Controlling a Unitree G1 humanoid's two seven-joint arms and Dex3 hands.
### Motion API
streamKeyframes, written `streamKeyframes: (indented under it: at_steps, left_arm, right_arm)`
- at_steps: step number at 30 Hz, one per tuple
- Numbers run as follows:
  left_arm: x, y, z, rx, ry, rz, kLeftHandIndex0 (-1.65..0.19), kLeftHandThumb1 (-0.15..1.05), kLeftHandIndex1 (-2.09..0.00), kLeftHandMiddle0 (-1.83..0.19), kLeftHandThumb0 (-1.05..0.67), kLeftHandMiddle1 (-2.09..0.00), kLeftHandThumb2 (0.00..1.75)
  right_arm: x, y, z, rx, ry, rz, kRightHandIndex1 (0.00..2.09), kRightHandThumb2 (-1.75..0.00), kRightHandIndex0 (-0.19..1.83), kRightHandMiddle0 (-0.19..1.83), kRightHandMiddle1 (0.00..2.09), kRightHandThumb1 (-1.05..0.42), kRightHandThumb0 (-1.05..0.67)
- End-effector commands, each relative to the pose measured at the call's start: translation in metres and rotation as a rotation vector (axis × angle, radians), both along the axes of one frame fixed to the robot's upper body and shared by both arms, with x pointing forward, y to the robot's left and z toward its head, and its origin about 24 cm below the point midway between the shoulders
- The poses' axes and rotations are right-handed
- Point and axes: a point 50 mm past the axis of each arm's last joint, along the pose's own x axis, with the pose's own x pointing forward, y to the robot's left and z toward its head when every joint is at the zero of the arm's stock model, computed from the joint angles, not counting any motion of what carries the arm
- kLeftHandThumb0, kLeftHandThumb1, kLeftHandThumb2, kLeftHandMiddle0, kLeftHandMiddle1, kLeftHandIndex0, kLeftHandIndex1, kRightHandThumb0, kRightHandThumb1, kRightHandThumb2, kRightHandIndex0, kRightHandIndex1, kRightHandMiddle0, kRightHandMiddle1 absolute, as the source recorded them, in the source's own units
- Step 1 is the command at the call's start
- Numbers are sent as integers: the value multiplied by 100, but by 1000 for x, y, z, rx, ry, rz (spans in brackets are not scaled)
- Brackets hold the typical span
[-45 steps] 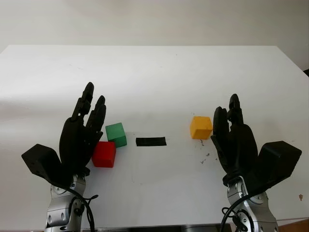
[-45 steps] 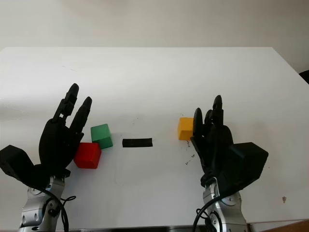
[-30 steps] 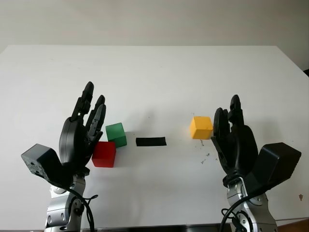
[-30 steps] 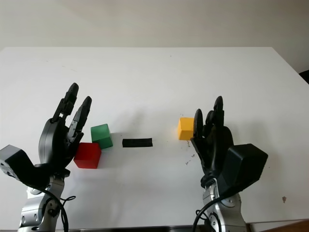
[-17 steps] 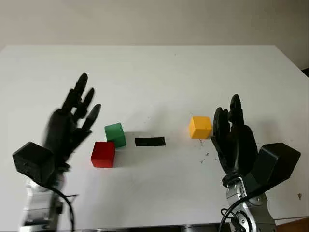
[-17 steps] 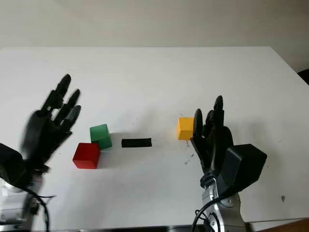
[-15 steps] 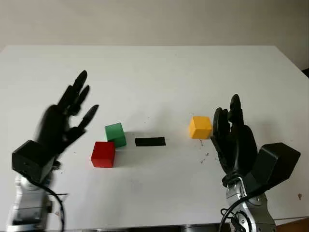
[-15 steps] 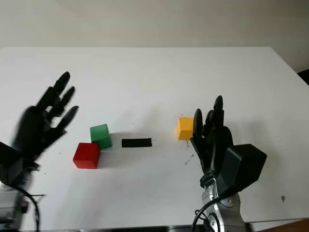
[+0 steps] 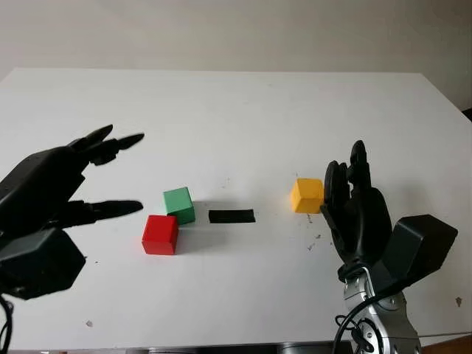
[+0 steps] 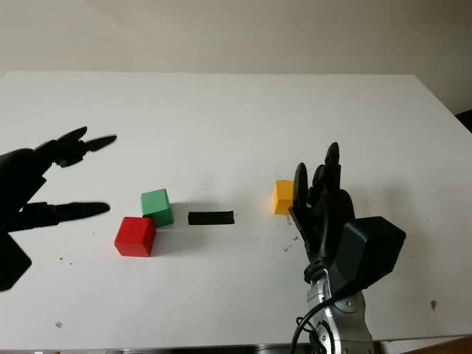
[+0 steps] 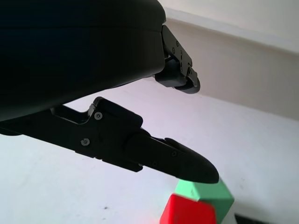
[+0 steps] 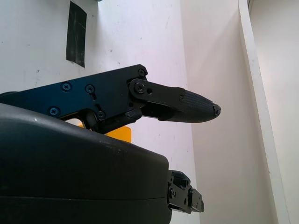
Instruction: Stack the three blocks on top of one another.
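The left hand (image 9: pixel 70 184), open and empty, hovers at 9 o'clock of the touching red block (image 9: pixel 160 234) and green block (image 9: pixel 178 204); reaching in may knock them. The right hand (image 9: pixel 354 210), probably open, stands beside the yellow block (image 9: pixel 305 195).

On the white table (image 10: pixel 221 110), a red cube block (image 10: pixel 135 236) touches a green cube block (image 10: pixel 156 206) at one corner. A black tape strip (image 10: pixel 211 217) lies between them and a yellow cube block (image 10: pixel 282 197). The open left hand (image 10: pixel 44 184) hovers left; the open right hand (image 10: pixel 321 203) stands just beside the yellow block.
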Motion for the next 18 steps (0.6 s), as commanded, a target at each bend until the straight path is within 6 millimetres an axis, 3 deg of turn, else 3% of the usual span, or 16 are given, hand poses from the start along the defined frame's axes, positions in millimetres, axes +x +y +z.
streamKeyframes:
  at_steps: [1,9,18]
  left_arm:
    - [-4,-1,6,43,-24,-20,-46,97,-9,-13,-81,-6,5]
    - [-11,-6,0,121,18,-46,-45,104,-7,-10,-92,-5,9]
    - [-16,-15,-11,180,44,-71,-46,102,-7,-9,-88,-5,6]
  right_arm:
    - [3,1,2,2,-11,4,0,-56,-19,-19,0,-105,-64]
    - [4,2,2,0,-9,14,0,-56,-19,-19,0,-105,-65]
    - [3,2,2,5,-6,8,0,-56,-19,-19,0,-105,-64]
